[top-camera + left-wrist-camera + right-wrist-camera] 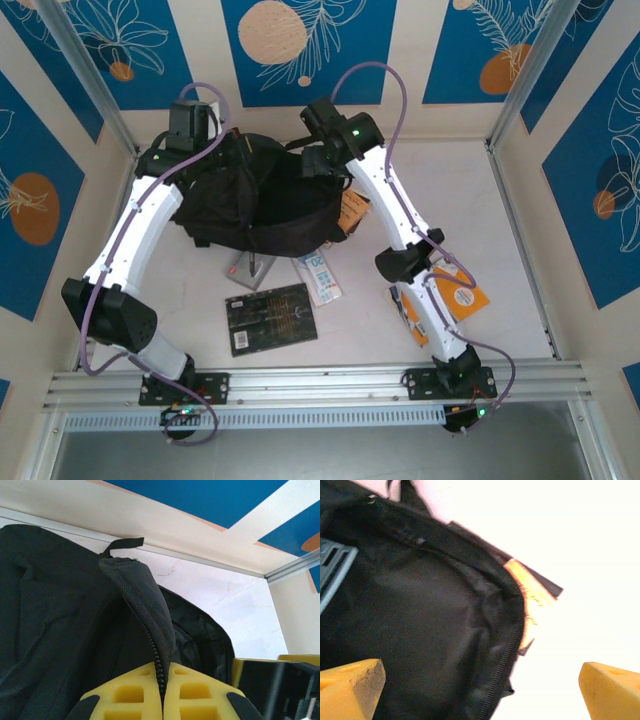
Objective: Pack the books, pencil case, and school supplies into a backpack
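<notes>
Tightly on backpack (50,605) edge: left hand (162,682)

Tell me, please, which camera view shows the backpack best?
The top external view: nearly the whole backpack shows, between the arms. The left wrist view shows its zip edge pinched in the left gripper; the right wrist view shows a blurred side panel.

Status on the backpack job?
Left gripper shut on backpack zip edge. Right gripper open over its right side. Black book, clear packet on table, unpacked. Orange book at rim.
</notes>
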`<state>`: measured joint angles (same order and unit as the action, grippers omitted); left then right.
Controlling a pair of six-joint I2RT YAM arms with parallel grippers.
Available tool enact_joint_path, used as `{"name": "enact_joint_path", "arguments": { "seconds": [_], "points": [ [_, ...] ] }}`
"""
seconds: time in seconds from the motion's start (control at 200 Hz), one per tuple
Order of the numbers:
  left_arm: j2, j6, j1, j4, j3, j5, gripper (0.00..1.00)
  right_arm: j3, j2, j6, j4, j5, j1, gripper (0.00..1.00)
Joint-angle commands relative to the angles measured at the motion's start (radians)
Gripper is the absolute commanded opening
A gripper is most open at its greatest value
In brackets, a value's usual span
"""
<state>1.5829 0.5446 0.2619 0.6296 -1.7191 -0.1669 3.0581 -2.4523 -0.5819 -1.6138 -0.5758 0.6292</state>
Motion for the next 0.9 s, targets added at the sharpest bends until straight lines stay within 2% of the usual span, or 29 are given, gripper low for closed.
{"name": "enact_joint_path", "arguments": {
  "seconds": [0.0,0.145,0.355,0.465,0.54,0.645,0.785,0.895],
  "points": [
    [-0.021,0.011,-0.013,-0.060,0.001,-0.028,0.00,-0.047,0.100,0.004,-0.162,-0.153,0.000,0.99],
    [-0.018,0.004,-0.014,-0.046,-0.012,-0.028,0.00,-0.216,0.173,-0.019,-0.162,-0.243,-0.003,0.99],
    [-0.020,-0.002,-0.013,-0.036,-0.014,-0.022,0.00,-0.690,0.400,-0.122,-0.161,-0.397,-0.037,0.99],
    [-0.012,0.006,-0.014,-0.037,-0.017,-0.033,0.00,-0.918,0.526,-0.181,-0.159,-0.404,-0.065,0.99],
    [0.001,0.013,-0.014,-0.040,-0.015,-0.049,0.00,-1.056,0.613,-0.202,-0.107,-0.339,-0.089,0.99],
    [0.013,0.029,-0.013,-0.056,0.000,-0.072,0.00,-1.317,0.770,-0.131,0.156,-0.182,-0.111,1.00],
    [0.013,0.046,-0.013,-0.079,0.030,-0.092,0.00,-1.649,0.948,-0.110,0.494,0.130,-0.189,0.96],
    [0.005,0.065,-0.019,-0.095,0.045,-0.080,0.00,-1.897,1.086,-0.071,0.800,0.393,-0.235,0.88]
  ]
}}
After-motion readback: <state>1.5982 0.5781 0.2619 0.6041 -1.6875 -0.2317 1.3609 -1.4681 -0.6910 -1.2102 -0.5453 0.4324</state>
